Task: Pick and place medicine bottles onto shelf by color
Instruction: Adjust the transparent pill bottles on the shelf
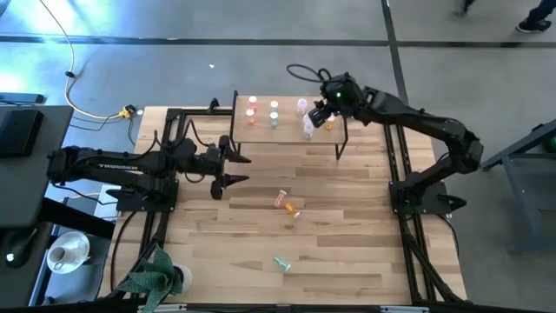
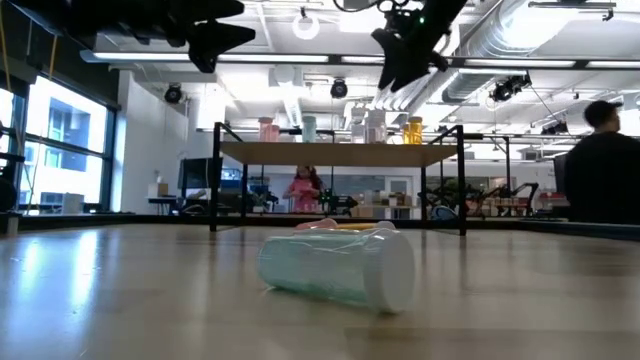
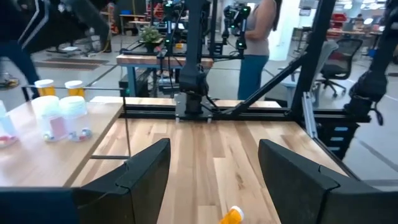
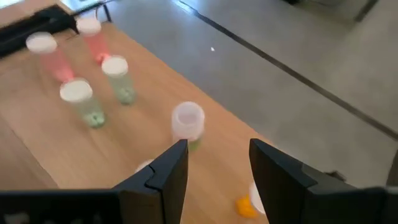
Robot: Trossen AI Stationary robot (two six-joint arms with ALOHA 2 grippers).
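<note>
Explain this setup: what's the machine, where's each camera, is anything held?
Two dark robot arms work at a plank-wood table. One camera looks straight down, one sits at table height, and one rides on each wrist.

The small light-wood shelf on black legs carries upright white-capped pill bottles: pink, pale green, clear and orange. More lie on the table, including a pale green bottle near the low camera.

The right hand hovers open over the shelf, holding nothing. The left hand waits open beside the shelf, empty.
</note>
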